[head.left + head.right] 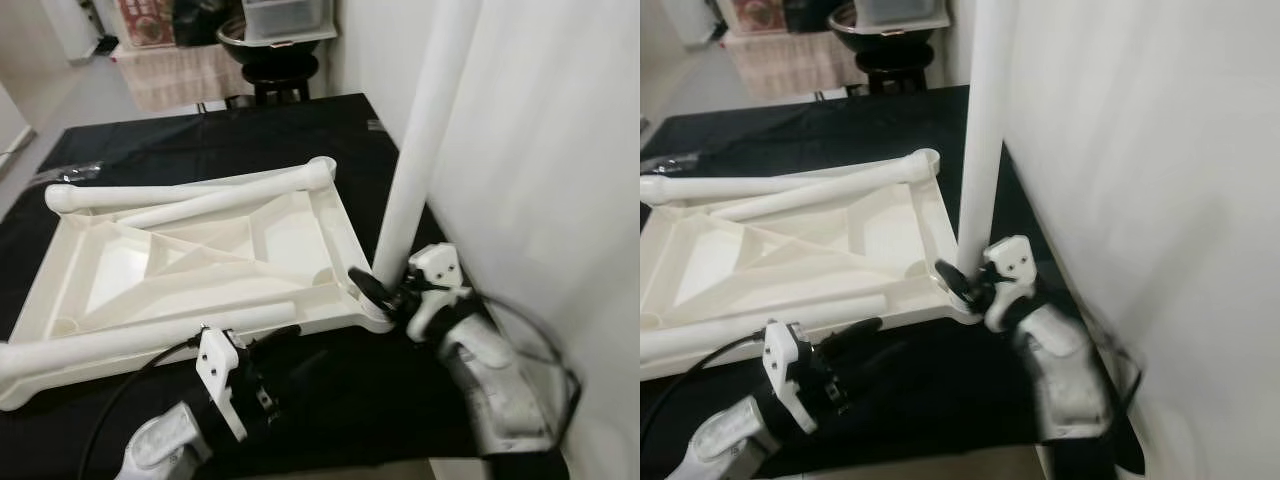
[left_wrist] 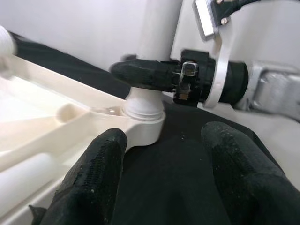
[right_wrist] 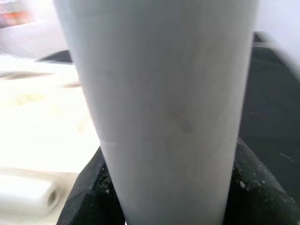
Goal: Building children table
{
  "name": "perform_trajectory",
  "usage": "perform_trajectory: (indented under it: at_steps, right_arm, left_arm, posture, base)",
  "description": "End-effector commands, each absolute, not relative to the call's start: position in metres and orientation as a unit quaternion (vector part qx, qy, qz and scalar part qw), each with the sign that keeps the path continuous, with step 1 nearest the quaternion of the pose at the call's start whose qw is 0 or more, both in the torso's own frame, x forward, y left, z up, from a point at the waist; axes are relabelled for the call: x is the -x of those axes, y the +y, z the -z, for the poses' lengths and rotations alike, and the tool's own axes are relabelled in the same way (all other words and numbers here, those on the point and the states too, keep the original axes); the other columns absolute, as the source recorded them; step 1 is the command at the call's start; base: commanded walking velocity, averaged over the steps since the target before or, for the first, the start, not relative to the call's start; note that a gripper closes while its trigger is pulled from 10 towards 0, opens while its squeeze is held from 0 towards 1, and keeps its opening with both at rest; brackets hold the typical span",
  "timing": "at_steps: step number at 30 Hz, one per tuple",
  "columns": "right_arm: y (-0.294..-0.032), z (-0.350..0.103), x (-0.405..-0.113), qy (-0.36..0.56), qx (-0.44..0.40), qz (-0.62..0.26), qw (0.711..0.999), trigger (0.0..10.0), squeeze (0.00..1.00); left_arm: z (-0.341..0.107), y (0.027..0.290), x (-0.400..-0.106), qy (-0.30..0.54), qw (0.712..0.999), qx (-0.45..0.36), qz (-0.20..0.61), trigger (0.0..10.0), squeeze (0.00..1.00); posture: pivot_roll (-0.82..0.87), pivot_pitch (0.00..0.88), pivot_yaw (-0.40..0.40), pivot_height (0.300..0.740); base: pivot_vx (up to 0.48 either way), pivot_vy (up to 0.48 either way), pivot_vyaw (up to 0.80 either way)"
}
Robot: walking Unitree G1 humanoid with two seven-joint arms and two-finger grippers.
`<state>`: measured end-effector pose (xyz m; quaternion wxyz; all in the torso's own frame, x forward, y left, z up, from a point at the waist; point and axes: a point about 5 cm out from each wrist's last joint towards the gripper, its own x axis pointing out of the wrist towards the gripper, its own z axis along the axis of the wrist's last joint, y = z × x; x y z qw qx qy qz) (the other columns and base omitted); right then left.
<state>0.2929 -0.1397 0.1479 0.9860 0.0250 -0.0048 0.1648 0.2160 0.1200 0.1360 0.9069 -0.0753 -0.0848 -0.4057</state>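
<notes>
Nearest the camera: left gripper (image 1: 272, 345) low over the black cloth (image 1: 200, 140), fingers (image 2: 89, 187) spread apart with only cloth between them, tips pointing at the near right corner of the tabletop, not touching it. Cable trailing back from that wrist.

Just beyond, to the right: right gripper (image 1: 372, 290) clamped on the base of the upright leg (image 1: 420, 140) — black fingers either side of the white tube, pinching it just above the collar. Leg standing vertical in the corner socket (image 2: 143, 123) at the tabletop's near right corner, slight tilt hard to judge. Close up in the right wrist view: white tube (image 3: 164, 103) between the two dark pads.

Middle: white plastic tabletop (image 1: 200, 260) lying upside down on the cloth, ribbed underside up, diagonal braces visible. Loose leg (image 1: 130, 340) lying along the near edge, round end toward the robot's left. Two more legs (image 1: 190, 190) lying along the far edge, one resting on the rim, the other just inside it at a shallow angle.

Right side: plain white wall (image 1: 540, 200) close beside the standing leg.

Far: black stool or stand (image 1: 278, 75) past the cloth's far edge with a clear plastic box (image 1: 285, 18) on top, patterned fabric (image 1: 185, 75) to its left — detail blurred.
</notes>
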Motion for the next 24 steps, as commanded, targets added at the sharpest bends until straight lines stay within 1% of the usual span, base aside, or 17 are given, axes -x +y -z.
perform_trajectory:
  at_steps: [1, 2, 4, 7, 8, 10, 11, 12, 14, 15, 16, 18, 19, 20, 22, 23, 24]
  right_arm:
    - [-0.14, -0.126, -0.285, 0.053, -0.002, -0.139, 0.989, 0.0, 0.0]
    - [-0.14, -0.126, -0.285, 0.053, -0.002, -0.139, 0.989, 0.0, 0.0]
    - [-0.133, -0.122, -0.291, 0.065, 0.03, -0.201, 0.977, 0.0, 0.0]
    - [-0.129, -0.121, -0.293, 0.07, 0.041, -0.222, 0.972, 0.0, 0.0]
    - [-0.13, -0.121, -0.294, 0.072, 0.039, -0.22, 0.972, 1.1, 0.0]
    - [-0.13, -0.121, -0.294, 0.072, 0.039, -0.22, 0.972, 1.1, 0.0]
    - [-0.129, -0.124, -0.294, 0.069, 0.016, -0.235, 0.969, 10.0, 0.0]
    - [-0.127, -0.128, -0.293, 0.065, 0.002, -0.274, 0.959, 10.0, 1.0]
    - [-0.127, -0.138, -0.295, 0.043, -0.032, -0.314, 0.948, 10.0, 1.0]
    - [-0.129, -0.145, -0.297, 0.032, -0.026, -0.34, 0.94, 10.0, 1.0]
    - [-0.129, -0.145, -0.297, 0.032, -0.026, -0.34, 0.94, 10.0, 1.0]
    - [-0.133, -0.157, -0.301, 0.017, 0.0, -0.398, 0.917, 10.0, 1.0]
    - [-0.135, -0.163, -0.301, 0.011, 0.023, -0.431, 0.902, 10.0, 0.44]
    - [-0.136, -0.167, -0.301, 0.009, 0.038, -0.45, 0.892, 10.0, 0.44]
    - [-0.136, -0.167, -0.301, 0.009, 0.038, -0.45, 0.892, 10.0, 0.44]
    - [-0.14, -0.17, -0.303, 0.014, 0.051, -0.471, 0.881, 10.0, 0.0]
    - [-0.14, -0.17, -0.303, 0.014, 0.051, -0.471, 0.881, 10.0, 0.0]
  left_arm:
    - [-0.134, 0.125, -0.215, -0.077, 0.908, 0.072, 0.405, 10.0, 0.0]
    - [-0.134, 0.125, -0.215, -0.077, 0.908, 0.072, 0.405, 10.0, 0.0]
    - [-0.134, 0.125, -0.217, -0.076, 0.907, 0.074, 0.407, 10.0, 0.0]
    - [-0.134, 0.125, -0.217, -0.076, 0.908, 0.074, 0.405, 10.0, 0.0]
    - [-0.134, 0.125, -0.218, -0.078, 0.909, 0.072, 0.402, 10.0, 0.0]
    - [-0.134, 0.125, -0.218, -0.078, 0.909, 0.072, 0.402, 10.0, 0.0]
    - [-0.135, 0.125, -0.219, -0.08, 0.911, 0.071, 0.399, 10.0, 0.0]
    - [-0.135, 0.124, -0.22, -0.081, 0.912, 0.07, 0.397, 10.0, 0.0]
    - [-0.135, 0.124, -0.22, -0.082, 0.911, 0.071, 0.398, 10.0, 0.0]
    - [-0.135, 0.123, -0.22, -0.081, 0.91, 0.072, 0.4, 10.0, 0.0]
    - [-0.135, 0.123, -0.22, -0.081, 0.91, 0.072, 0.4, 10.0, 0.0]
    - [-0.135, 0.123, -0.221, -0.079, 0.909, 0.073, 0.403, 10.0, 0.0]
    - [-0.135, 0.122, -0.221, -0.078, 0.909, 0.073, 0.403, 10.0, 0.0]
    - [-0.135, 0.122, -0.221, -0.078, 0.909, 0.073, 0.404, 10.0, 0.0]
    - [-0.135, 0.122, -0.221, -0.078, 0.909, 0.073, 0.404, 10.0, 0.0]
    - [-0.134, 0.123, -0.221, -0.077, 0.909, 0.073, 0.403, 10.0, 0.0]
    - [-0.134, 0.123, -0.221, -0.077, 0.909, 0.073, 0.403, 10.0, 0.0]
  posture:
    - [-0.12, 0.174, 0.047, 0.74]
    - [-0.12, 0.174, 0.047, 0.74]
    - [-0.1, 0.166, 0.026, 0.74]
    - [-0.11, 0.163, 0.031, 0.74]
    - [-0.1, 0.163, 0.026, 0.74]
    - [-0.1, 0.163, 0.026, 0.74]
    - [-0.1, 0.156, 0.03, 0.74]
    - [-0.1, 0.155, 0.031, 0.74]
    - [-0.1, 0.152, 0.036, 0.74]
    - [-0.09, 0.145, 0.046, 0.74]
    - [-0.09, 0.145, 0.046, 0.74]
    - [-0.08, 0.142, 0.049, 0.74]
    - [-0.08, 0.141, 0.052, 0.74]
    - [-0.08, 0.141, 0.052, 0.74]
    - [-0.08, 0.141, 0.052, 0.74]
    - [-0.07, 0.136, 0.049, 0.74]
    - [-0.07, 0.136, 0.049, 0.74]
  base:
    - [0.0, 0.0, 0.0]
    - [0.0, 0.0, 0.0]
    - [0.0, 0.0, 0.0]
    - [0.0, 0.0, 0.0]
    - [0.0, 0.0, 0.0]
    - [0.0, 0.0, 0.0]
    - [0.0, 0.0, 0.0]
    - [0.0, 0.0, 0.0]
    - [0.0, 0.0, 0.0]
    - [0.0, 0.0, 0.0]
    - [0.0, 0.0, 0.0]
    - [0.0, 0.0, 0.0]
    - [0.0, 0.0, 0.0]
    - [0.0, 0.0, 0.0]
    - [0.0, 0.0, 0.0]
    - [0.0, 0.0, 0.0]
    - [0.0, 0.0, 0.0]
